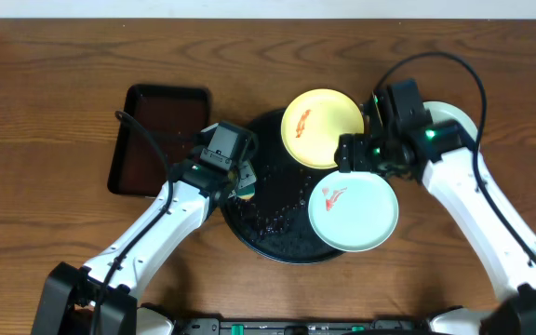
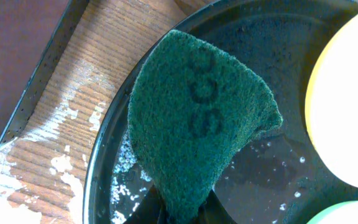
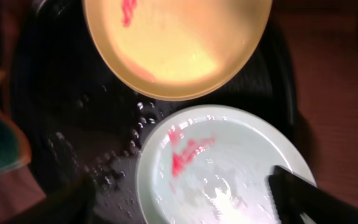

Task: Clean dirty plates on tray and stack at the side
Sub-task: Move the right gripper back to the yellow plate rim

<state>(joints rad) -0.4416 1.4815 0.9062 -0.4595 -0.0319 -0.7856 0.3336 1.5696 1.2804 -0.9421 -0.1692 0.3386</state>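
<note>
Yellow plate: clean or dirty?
Dirty: the yellow plate carries a red-orange smear near its rim, seen overhead and from the right wrist.

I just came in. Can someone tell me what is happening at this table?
Plate cleaning is under way. The left end effector is shut on a green scouring pad over the left side of the black tray. The right end effector hangs open above the pale blue plate. This plate and the yellow plate lie on the tray, both with red smears. A third plate lies off the tray, at the right.
</note>
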